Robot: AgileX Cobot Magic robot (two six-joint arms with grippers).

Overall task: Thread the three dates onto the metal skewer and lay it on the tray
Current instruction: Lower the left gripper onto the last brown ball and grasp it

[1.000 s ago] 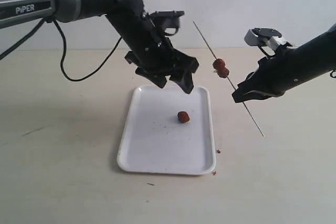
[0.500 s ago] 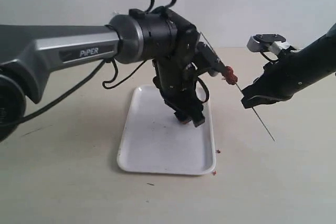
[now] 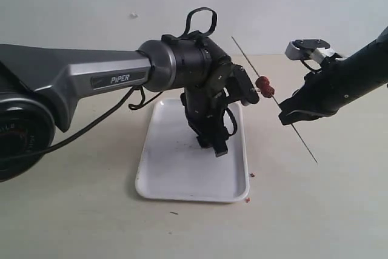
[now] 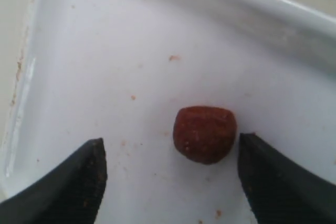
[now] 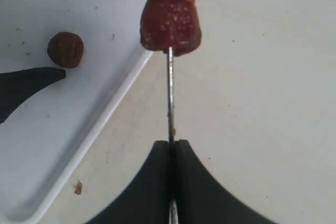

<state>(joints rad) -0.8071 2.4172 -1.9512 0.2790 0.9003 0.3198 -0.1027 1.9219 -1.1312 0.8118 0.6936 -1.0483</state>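
- The white tray lies on the table at lower centre of the exterior view, with reddish crumbs just off its lower right corner.
- One loose date sits on the tray's floor.
- The left hand points down into the tray with its jaws wide apart, one on each side of that date and touching nothing.
- At right of the tray, the right hand is clamped on the metal skewer, holding it slanted above the table.
- Two threaded dates sit pressed together on its upper part.
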